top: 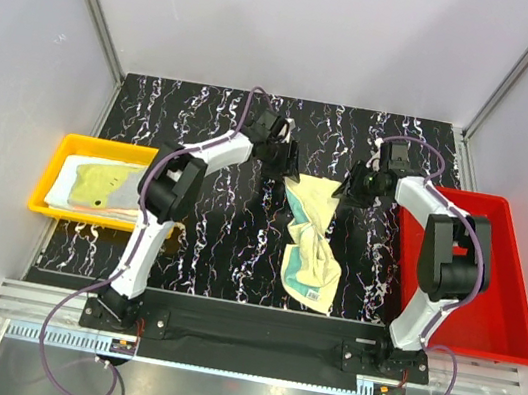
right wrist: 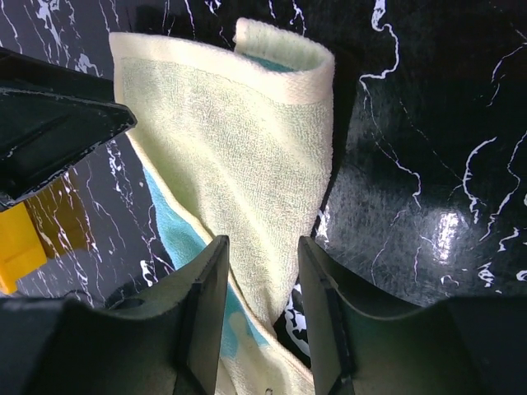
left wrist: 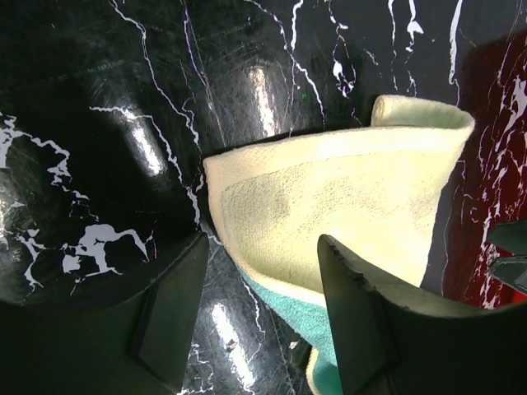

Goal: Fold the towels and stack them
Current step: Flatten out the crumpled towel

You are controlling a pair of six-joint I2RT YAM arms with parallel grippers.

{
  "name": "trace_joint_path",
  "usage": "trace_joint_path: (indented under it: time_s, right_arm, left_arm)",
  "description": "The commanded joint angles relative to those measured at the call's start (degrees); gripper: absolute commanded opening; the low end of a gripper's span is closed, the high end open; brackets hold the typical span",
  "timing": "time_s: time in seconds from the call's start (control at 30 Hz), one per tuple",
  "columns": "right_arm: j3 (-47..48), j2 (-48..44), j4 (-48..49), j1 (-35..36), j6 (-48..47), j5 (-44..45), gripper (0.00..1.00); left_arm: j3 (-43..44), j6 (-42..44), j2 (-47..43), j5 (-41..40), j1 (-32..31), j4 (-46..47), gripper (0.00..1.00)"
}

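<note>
A pale yellow towel (top: 310,238) with a teal underside lies crumpled in the middle of the black marble table, its far end spread flat. My left gripper (top: 282,165) is open at the towel's far left corner; in the left wrist view (left wrist: 262,251) the towel (left wrist: 329,206) lies between and beyond the fingers. My right gripper (top: 355,185) is open at the far right corner; in the right wrist view (right wrist: 263,247) the towel's edge (right wrist: 230,140) runs down between the fingers. Neither grips the cloth. A folded yellow towel (top: 94,184) lies in the yellow bin.
The yellow bin (top: 53,172) stands at the table's left edge. A red bin (top: 496,297) stands at the right edge with nothing in it. White walls close in the back and sides. The left gripper (right wrist: 58,123) shows in the right wrist view.
</note>
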Motion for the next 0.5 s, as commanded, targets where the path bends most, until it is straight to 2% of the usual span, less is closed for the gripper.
trace_joint_path:
  time_s: [0.0, 0.1, 0.23, 0.27, 0.33, 0.37, 0.4, 0.47]
  right_arm:
    - [2.1, -0.6, 0.9, 0.2, -1.3, 1.7, 0.47]
    - [3.6, 0.4, 0.4, 0.3, -1.2, 2.4, 0.48]
    - [5.1, 0.4, -0.3, 0.1, -1.1, 2.9, 0.48]
    - [5.3, 0.3, -0.6, 0.2, -1.2, 3.1, 0.49]
    - [5.1, -0.3, -0.6, 0.2, -1.3, 3.0, 0.49]
    - [5.0, -0.8, -0.5, 0.2, -1.3, 3.1, 0.50]
    - [4.4, -1.4, -0.5, 0.1, -1.2, 3.3, 0.50]
    - [4.0, -2.0, -0.9, 0.2, -1.0, 4.5, 0.51]
  left_arm:
    - [1.6, -0.4, 3.3, -1.6, 0.0, -1.1, 0.61]
    - [2.0, 0.0, 4.0, -0.9, 0.0, -1.7, 0.56]
    - [2.0, -0.1, 3.7, 1.7, 0.0, -1.1, 0.38]
    - [1.9, -0.2, 3.5, 2.6, 0.0, -0.6, 0.26]
    - [1.8, -0.4, 2.8, 3.6, 0.0, -0.3, 0.18]
    - [1.9, -0.4, 2.6, 4.1, 0.1, -0.2, 0.07]
    - [2.1, -0.5, 2.3, 5.9, 0.2, -0.4, 0.02]
    - [2.7, -0.7, 0.0, 8.4, 0.5, -1.9, 0.00]
